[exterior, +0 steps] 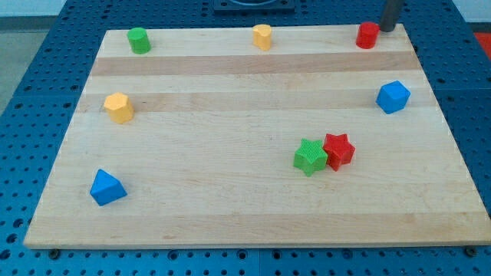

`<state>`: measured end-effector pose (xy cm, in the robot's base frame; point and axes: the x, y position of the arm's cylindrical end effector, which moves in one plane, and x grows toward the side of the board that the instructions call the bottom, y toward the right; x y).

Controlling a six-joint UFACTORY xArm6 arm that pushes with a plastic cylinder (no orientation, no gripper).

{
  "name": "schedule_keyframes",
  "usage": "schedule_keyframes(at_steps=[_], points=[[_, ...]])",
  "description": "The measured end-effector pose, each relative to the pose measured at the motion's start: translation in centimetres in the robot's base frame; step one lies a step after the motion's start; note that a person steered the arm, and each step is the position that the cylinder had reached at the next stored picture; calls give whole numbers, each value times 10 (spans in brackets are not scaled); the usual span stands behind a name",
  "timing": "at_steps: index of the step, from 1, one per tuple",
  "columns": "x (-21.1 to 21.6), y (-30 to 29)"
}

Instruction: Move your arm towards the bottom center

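My tip is at the view's top right corner of the wooden board, just right of a red cylinder-like block; whether it touches it I cannot tell. A yellow block stands at top centre and a green cylinder at top left. A yellow hexagonal block is at the left. A blue triangular block is at lower left. A green star and a red star touch, right of centre. A blue block is at the right.
The board lies on a blue perforated table that shows on all sides. A dark base of the arm is at the view's top centre beyond the board.
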<state>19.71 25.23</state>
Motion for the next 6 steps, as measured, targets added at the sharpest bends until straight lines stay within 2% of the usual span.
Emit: schedule_keyframes(at_steps=[2,4,6], points=[[16,-30],[60,-43],[95,-80]])
